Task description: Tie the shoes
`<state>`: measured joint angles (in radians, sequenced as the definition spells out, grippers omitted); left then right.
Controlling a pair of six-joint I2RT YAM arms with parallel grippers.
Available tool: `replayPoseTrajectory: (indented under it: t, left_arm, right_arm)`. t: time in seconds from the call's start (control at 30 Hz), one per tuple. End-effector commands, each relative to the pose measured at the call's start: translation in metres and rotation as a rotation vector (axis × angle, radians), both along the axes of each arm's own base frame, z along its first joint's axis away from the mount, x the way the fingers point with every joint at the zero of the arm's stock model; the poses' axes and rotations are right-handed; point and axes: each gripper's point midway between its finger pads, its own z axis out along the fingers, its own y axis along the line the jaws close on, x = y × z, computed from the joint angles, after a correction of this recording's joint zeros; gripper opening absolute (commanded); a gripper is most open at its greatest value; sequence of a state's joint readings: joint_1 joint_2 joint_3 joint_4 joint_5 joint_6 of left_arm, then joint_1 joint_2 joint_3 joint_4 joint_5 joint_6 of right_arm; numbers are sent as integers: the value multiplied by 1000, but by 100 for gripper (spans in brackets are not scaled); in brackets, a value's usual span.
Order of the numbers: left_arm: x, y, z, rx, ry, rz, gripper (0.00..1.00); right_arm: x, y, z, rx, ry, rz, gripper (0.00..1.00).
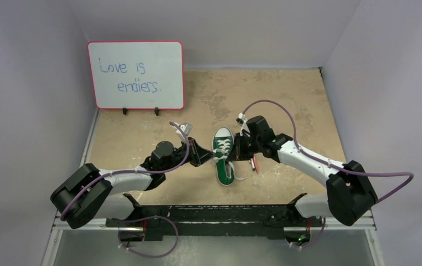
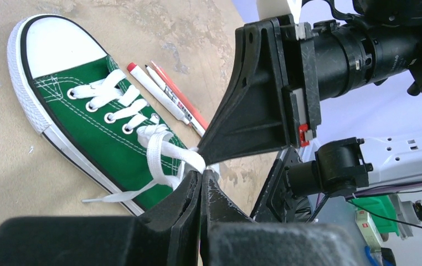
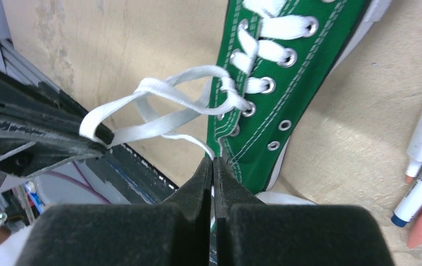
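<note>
- Two grippers meet at the ankle end of the sneaker (image 1: 225, 166), tips several centimetres apart.
- The sneaker sits flat on its sole near the middle of the table (image 1: 286, 100). Its white toe cap points away from the arm bases, toward the whiteboard (image 1: 135, 75).
- Several pens (image 2: 167, 100) lie just beside the sneaker on the right arm's side. They are not part of the job.
- The laces (image 3: 164, 91) are threaded through the eyelets and crossed at the top pair. From that crossing they are drawn out sideways, off the sneaker.
- Left gripper (image 2: 200, 177): fingers pressed together, no gap showing. It pinches the flattened far end of a loop in the laces, and the loop curves slackly back to the crossing.
- Right gripper (image 3: 213, 163): fingers likewise pressed tight. A thin strand of the laces runs straight into the tips, so I read it as pinched there. How deep the strand sits in the grip is hidden.
- Step in hand, as I judge it: mid-tie. One loop is formed and held, and the second strand is ready to wrap or pull through. No finished bow is visible.
- Next move, my guess: the two grippers need to draw apart to opposite sides so the crossing cinches down on the tongue. Both pinches must hold while they do.
- Watch for the light sneaker dragging or tipping under the pull, since nothing pins it down.
- Watch also for the thin strand slipping from the right tips.
</note>
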<state>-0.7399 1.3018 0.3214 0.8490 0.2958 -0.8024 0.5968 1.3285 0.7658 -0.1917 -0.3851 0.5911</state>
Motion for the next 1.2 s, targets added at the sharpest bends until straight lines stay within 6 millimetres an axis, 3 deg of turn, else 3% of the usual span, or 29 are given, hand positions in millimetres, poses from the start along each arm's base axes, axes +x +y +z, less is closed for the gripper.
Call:
replayPoseTrajectory:
  t: [0.0,0.13,0.3,0.4,0.53,0.67,0.8,0.93,1.17]
  left_arm:
    - [1,4,18,-54,-44,21,0]
    - [2,-1,24,-76,-49,4,0]
    - [13,-19,35,-107,-63,-28,0]
    - [18,-31,40,-129,-64,-58,0]
    - [19,-28,35,-131,-49,-39,0]
    - [2,-16,29,-112,-49,-50,0]
    - [-9,-3,14,-49,-31,-37,0]
    - [-13,-5,16,-47,-41,-58,0]
    - [-13,-7,-3,-1,0,-57,0]
  right_arm:
    - [19,-13,4,-24,-44,-123,0]
    - [23,-22,-3,-58,-25,-130,0]
    - [26,-20,3,-80,-77,-42,0]
    - [18,-29,2,-96,-43,-68,0]
    - [20,-36,4,-91,-41,-100,0]
    - [27,-18,19,-21,-112,-24,0]
    - [16,11,30,136,-111,93,0]
    - [17,16,27,166,-94,78,0]
    - [21,15,15,175,-48,-12,0]
